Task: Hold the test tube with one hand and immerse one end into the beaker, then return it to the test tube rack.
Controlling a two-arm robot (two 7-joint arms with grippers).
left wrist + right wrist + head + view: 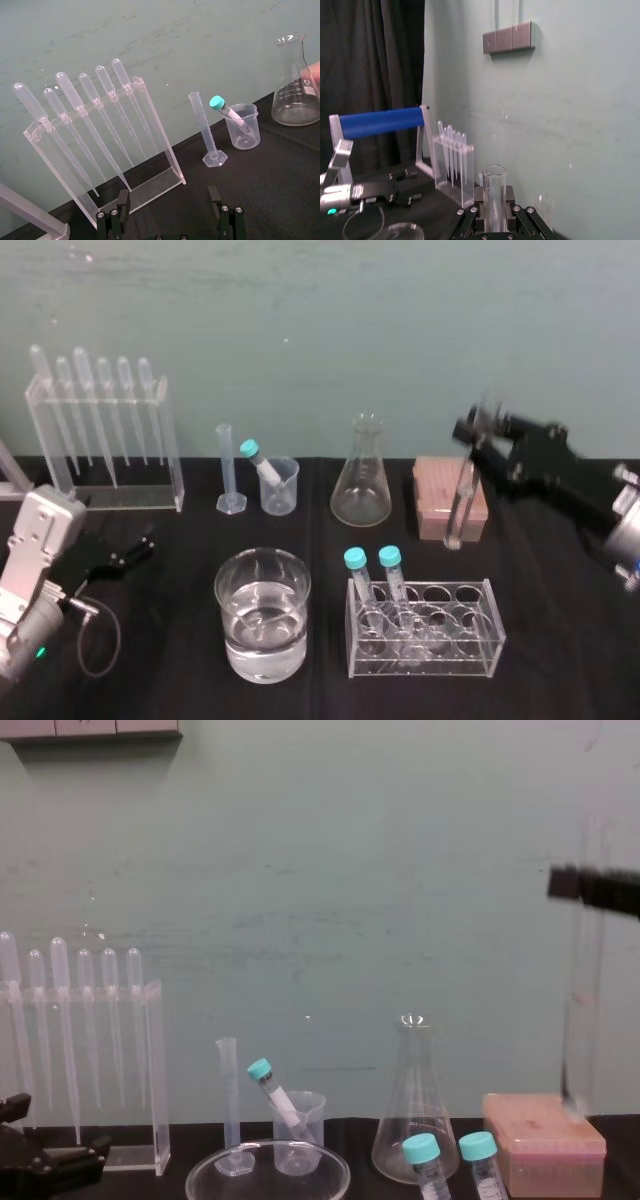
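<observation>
Gripping the test tube (461, 502) near its upper end, the right gripper (478, 445) is hanging over the far right of the black table (560, 640), its fingers (470, 220) clamping the glass from both sides. In the right wrist view the tube's open mouth is standing up between them. The tube is standing nearly upright, leaning a little, with its lower end in the air in front of the salmon-pink box. In the chest view it is rising well above the box, to the right of the conical flask (362, 480). The beaker (262, 615), partly filled with water, is sitting at the front middle of the table, well apart from the tube and just left of a clear rack (425, 630) holding two teal-capped tubes. The left gripper (125, 555) is resting low at the near left, in front of the pipette stand (105, 440) — its fingers are spread apart and holding nothing
</observation>
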